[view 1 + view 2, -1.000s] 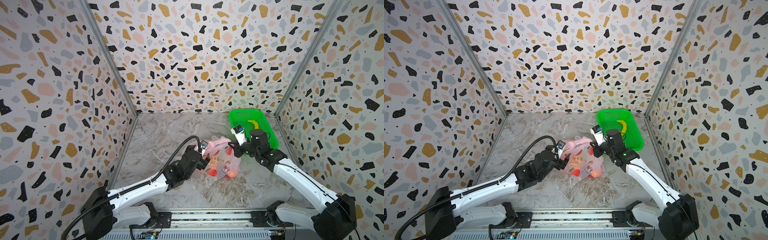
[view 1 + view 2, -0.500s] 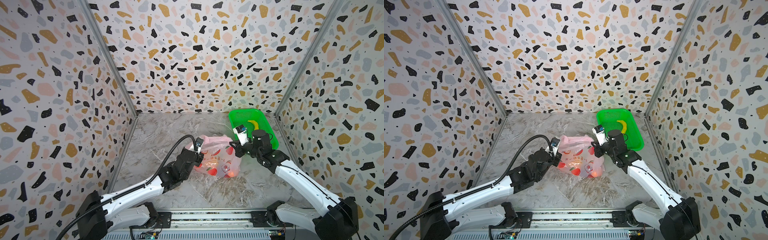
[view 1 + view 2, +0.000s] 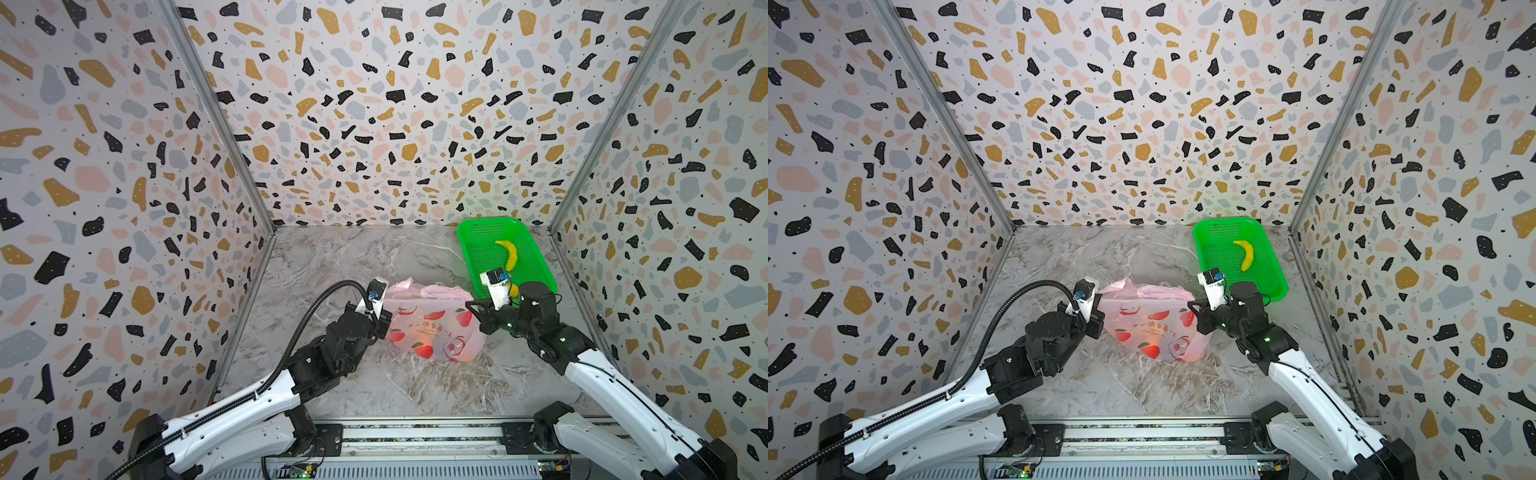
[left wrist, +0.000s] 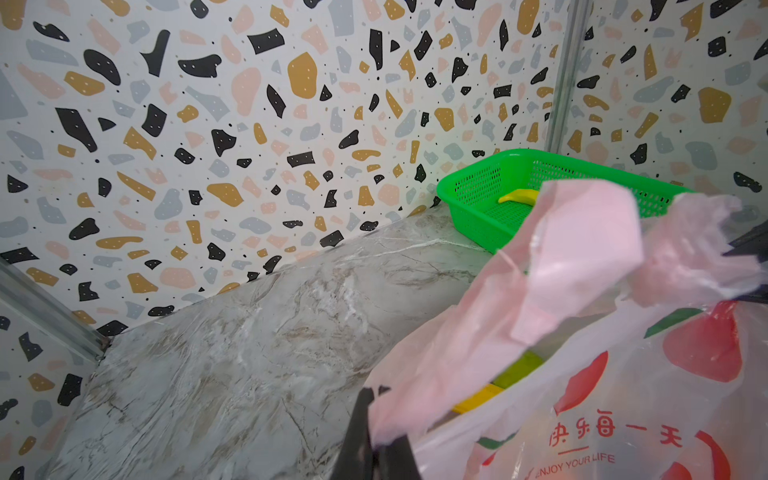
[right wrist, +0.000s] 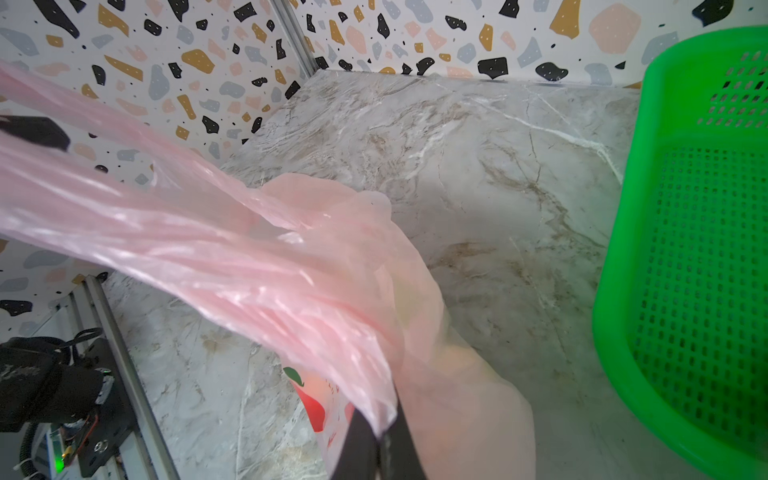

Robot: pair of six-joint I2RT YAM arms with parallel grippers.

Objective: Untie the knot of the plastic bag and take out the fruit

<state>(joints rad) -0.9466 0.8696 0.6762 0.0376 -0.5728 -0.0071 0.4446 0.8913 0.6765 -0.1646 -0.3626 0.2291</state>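
The pink plastic bag (image 3: 432, 328) (image 3: 1154, 328) hangs stretched between my two grippers in the middle of the floor. At its left edge my left gripper (image 3: 386, 320) (image 4: 380, 432) is shut on the film. My right gripper (image 3: 473, 309) (image 5: 380, 428) is shut on the film at its right edge. The knot is out of view: only loose pink strips (image 3: 405, 286) show along the bag's top. Fruit shows through the film as a green and yellow shape (image 4: 515, 368) and an orange glow (image 3: 465, 349).
A green mesh basket (image 3: 465, 232) (image 3: 1200, 237) stands at the back right against the wall, right behind my right arm, and a yellow banana (image 3: 510, 253) lies in it. Patterned walls close in the marble floor (image 3: 353, 257) on three sides.
My left gripper has shut on the bag's left edge and drawn away to the left. The bag has spread wider and tauter between the two grippers. The right gripper has kept its hold.
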